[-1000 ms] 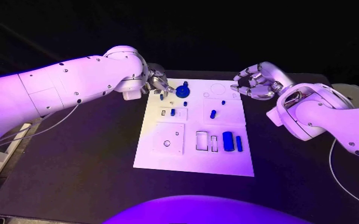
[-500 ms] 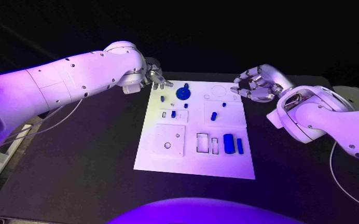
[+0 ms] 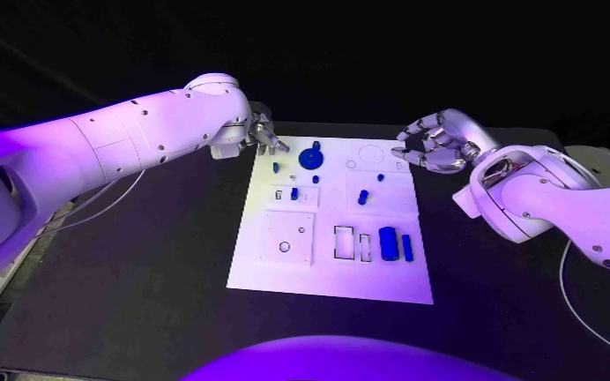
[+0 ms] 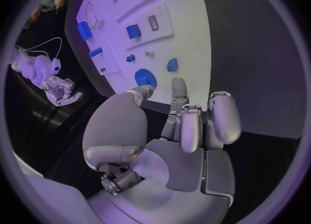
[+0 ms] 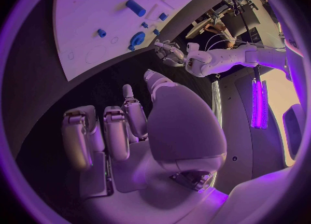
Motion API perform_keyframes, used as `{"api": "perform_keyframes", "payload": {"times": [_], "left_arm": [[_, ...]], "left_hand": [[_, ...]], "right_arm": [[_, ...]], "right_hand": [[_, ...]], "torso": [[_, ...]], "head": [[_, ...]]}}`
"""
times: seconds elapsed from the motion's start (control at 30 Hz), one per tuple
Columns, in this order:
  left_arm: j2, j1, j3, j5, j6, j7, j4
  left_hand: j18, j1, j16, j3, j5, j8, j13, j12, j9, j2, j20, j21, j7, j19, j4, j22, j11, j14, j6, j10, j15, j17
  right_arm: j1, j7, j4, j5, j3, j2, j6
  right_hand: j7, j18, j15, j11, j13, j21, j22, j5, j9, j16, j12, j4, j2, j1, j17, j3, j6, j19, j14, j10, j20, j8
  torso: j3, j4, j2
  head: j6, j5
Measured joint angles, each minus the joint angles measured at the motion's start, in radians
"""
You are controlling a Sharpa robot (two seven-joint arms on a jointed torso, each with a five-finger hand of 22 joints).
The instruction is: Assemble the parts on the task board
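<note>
Since one second ago, left robot hand (image 3: 264, 134) has moved down at the board's (image 3: 333, 266) upper-left corner and now has its fingertips just over the edge, fingers apart, empty. Head view: board at frame centre on the dark surface (image 3: 152, 266); blue gear (image 3: 310, 158) near its top, parts (image 3: 389, 242) at lower right. Right robot hand (image 3: 430, 145), upper right, fingers loosely curled, empty. Left wrist view: left robot hand (image 4: 188, 130) at the edge of the board (image 4: 188, 42). Right wrist view: right robot hand (image 5: 129, 130) off the board (image 5: 97, 6).

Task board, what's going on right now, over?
Left hand open, empty, at board's far left corner. Right hand open, empty, off far right corner. Blue parts lie on task board. Nothing in the way.
</note>
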Motion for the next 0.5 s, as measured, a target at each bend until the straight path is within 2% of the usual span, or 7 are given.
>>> {"api": "perform_keyframes", "payload": {"times": [0.5], "left_arm": [[0.020, -0.007, -0.005, -0.004, 0.064, -0.002, -0.034]], "left_hand": [[0.000, 0.000, 0.000, -0.007, 0.000, 0.000, 0.002, 0.000, -0.004, 0.000, 0.000, 0.004, 0.000, 0.000, 0.007, 0.006, 0.000, 0.000, 0.007, 0.000, 0.000, 0.000]], "right_arm": [[0.000, 0.000, 0.000, 0.000, 0.000, 0.002, 0.000]], "right_hand": [[0.000, 0.000, 0.000, 0.000, 0.000, 0.000, 0.000, 0.000, 0.000, 0.000, 0.000, 0.000, 0.000, 0.000, 0.000, 0.000, 0.000, 0.000, 0.000, 0.000, 0.000, 0.000]], "torso": [[0.0006, 0.0014, -0.001]], "head": [[-0.003, -0.002]]}}
